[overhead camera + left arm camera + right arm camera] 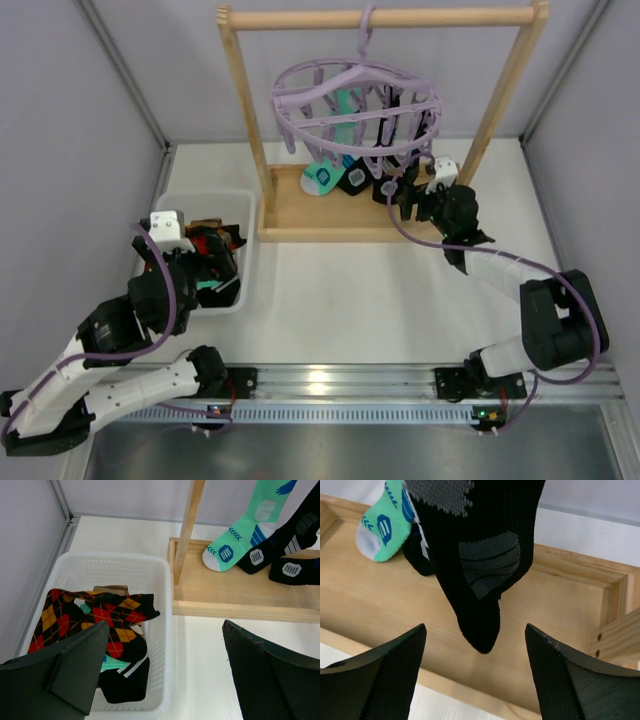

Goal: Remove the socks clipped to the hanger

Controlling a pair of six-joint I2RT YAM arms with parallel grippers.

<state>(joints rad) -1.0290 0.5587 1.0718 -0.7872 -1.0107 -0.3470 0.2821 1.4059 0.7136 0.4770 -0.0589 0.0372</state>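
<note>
Hanger (305,100) seen only overhead, right end effector (475,630) spread facing black sock (480,580), left end effector (165,625) spread over basket (115,557)

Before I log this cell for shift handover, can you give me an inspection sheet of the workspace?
Surface: white table, wooden rack standing at its far side.
Job's things: lavender hanger hooked on the rack's bar; teal sock and black socks hang from it; argyle sock and others lie in the white basket.
Clutter: nothing seen.
Grippers: left hand open above the basket's edge; right hand open, a black sock's toe between its fingers, not gripped.
Cables: purple cables loop along both arms.
Surroundings: grey panel walls; metal rail at the near edge.
</note>
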